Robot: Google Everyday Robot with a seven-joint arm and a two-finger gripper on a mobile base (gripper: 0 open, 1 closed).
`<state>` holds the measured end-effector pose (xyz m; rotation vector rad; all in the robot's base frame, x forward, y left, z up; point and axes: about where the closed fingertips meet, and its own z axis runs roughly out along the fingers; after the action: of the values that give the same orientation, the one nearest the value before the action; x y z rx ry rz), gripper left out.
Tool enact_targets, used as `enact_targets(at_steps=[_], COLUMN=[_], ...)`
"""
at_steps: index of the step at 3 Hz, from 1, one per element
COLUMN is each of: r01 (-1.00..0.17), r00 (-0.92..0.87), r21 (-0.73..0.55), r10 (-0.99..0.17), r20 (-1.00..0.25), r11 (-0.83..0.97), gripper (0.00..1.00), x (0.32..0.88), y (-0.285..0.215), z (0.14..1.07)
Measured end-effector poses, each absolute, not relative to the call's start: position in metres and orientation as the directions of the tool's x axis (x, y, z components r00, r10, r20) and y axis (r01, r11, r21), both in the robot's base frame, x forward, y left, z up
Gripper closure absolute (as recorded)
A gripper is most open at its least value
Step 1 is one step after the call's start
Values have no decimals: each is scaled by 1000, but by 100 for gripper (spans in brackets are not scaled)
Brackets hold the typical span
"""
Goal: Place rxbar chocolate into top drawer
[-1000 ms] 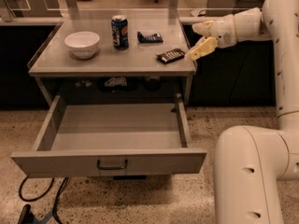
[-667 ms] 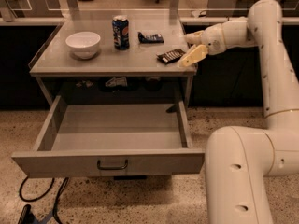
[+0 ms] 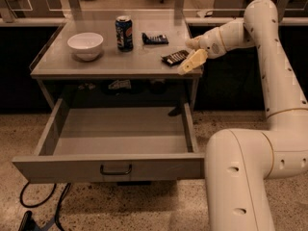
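Note:
The rxbar chocolate [image 3: 174, 57], a small dark bar with white lettering, lies flat near the right front edge of the tabletop. My gripper [image 3: 189, 53] is just right of it at the table's right edge, open, with one finger [image 3: 193, 61] low beside the bar's right end and the other behind it. It holds nothing. The top drawer [image 3: 72, 168] is pulled out below the tabletop, its grey inside bare, its black handle [image 3: 115, 169] at the front centre.
On the table [image 3: 57, 66] stand a white bowl [image 3: 85, 44] at the left and a blue soda can [image 3: 124, 32] in the middle. A dark bluish snack packet [image 3: 155, 38] lies behind the bar. Cables [image 3: 33, 203] lie on the floor at the front left.
My gripper has moved left and slightly down, from off the table's right side to right beside the bar. The bar, can, bowl and drawer have not moved.

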<state>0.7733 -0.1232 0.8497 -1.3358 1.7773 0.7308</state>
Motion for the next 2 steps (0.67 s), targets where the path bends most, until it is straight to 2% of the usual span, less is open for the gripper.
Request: enact_targets(at_steps=[2], r01=[-911], r00=[-242], r21=[32], r10=[-471], r20=[-848], r11=[411], gripper=[0], x=[791], y=[-136], z=[858])
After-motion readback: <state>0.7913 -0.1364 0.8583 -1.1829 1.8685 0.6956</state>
